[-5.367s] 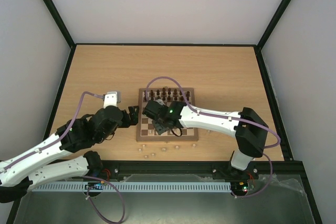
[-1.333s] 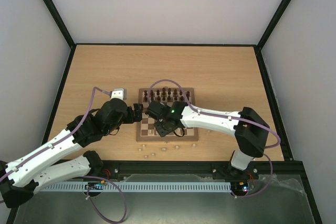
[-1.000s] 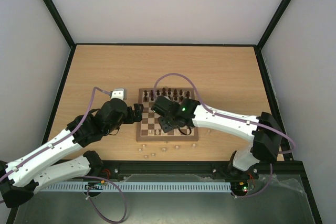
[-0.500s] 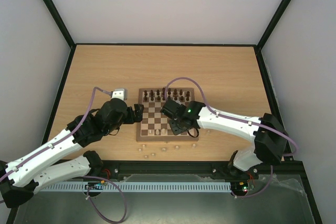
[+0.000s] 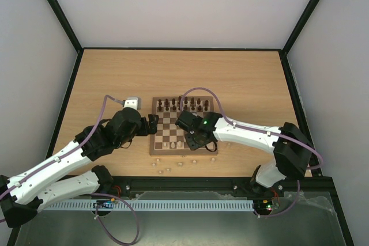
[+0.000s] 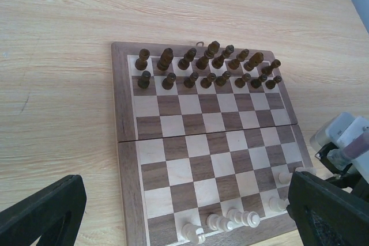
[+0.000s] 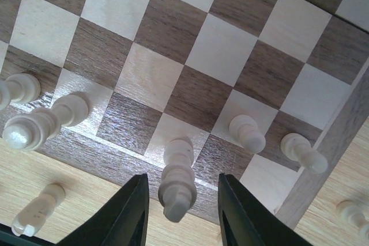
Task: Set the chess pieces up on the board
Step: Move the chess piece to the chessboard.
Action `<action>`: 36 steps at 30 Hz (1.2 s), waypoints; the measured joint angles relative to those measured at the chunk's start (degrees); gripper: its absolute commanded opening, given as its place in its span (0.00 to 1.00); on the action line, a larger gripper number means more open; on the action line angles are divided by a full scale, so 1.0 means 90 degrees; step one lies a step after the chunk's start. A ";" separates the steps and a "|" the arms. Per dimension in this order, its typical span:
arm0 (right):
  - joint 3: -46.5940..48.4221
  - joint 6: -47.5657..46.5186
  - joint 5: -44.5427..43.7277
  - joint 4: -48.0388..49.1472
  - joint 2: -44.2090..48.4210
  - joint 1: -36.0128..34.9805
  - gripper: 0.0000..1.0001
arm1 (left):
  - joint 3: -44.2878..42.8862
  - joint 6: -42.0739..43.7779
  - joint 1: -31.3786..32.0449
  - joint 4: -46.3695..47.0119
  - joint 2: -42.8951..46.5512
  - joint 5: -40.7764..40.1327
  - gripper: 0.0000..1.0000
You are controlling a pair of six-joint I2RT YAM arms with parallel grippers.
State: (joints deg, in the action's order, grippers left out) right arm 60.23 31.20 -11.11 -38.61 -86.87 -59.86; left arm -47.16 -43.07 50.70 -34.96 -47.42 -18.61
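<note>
At centre left of the overhead view, the left gripper [image 5: 151, 124] hangs spread wide, just beside the board's [image 5: 167, 152] left edge. Dark pieces [image 5: 174, 105] line the board's top rows. Low in the right wrist view, the right gripper [image 7: 183, 180] straddles a pale piece [image 7: 177, 168] on the bottom row, its fingers seemingly not touching it.

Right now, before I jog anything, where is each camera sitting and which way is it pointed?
Top external: above and behind the robot, looking down on the table and board; it shows the left gripper and right gripper.
Left wrist: over the board's left edge, looking across it to the dark pieces; its open fingers frame the bottom corners.
Right wrist: close above the board's near edge; its fingers straddle a pale piece.
Shared: both wrist views catch the near-edge pale pieces.
</note>
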 measured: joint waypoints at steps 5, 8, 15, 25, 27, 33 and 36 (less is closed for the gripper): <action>0.0000 -0.0053 0.0066 0.0046 -0.0131 0.0000 0.24 | 0.0000 0.0012 0.0000 0.0007 -0.0024 0.0000 0.99; 0.0000 -0.0085 0.0073 0.0053 -0.0158 0.0000 0.19 | 0.0000 0.0015 0.0000 0.0007 -0.0029 0.0000 0.99; 0.0019 -0.0138 0.0117 0.0075 -0.0172 0.0002 0.14 | 0.0000 0.0019 -0.0017 0.0010 -0.0027 -0.0002 0.99; 0.0243 -0.0216 0.0359 0.0124 -0.0177 0.0000 0.14 | 0.0036 0.0024 -0.0029 0.0078 -0.0027 -0.0002 0.99; 0.0267 -0.0236 0.0379 0.0141 -0.0192 0.0000 0.14 | 0.0036 0.0022 -0.0029 0.0097 -0.0027 -0.0002 0.99; 0.0338 -0.0287 0.0425 0.0168 -0.0299 0.0000 0.14 | 0.0039 0.0022 -0.0029 0.0097 -0.0027 -0.0002 0.99; 0.0352 -0.0304 0.0447 0.0175 -0.0347 -0.0010 0.14 | 0.0039 0.0022 -0.0029 0.0100 -0.0027 -0.0002 0.99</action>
State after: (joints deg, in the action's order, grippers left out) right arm 63.40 28.47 -7.09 -37.04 -90.00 -59.94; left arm -46.81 -42.87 50.43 -34.06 -47.66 -18.63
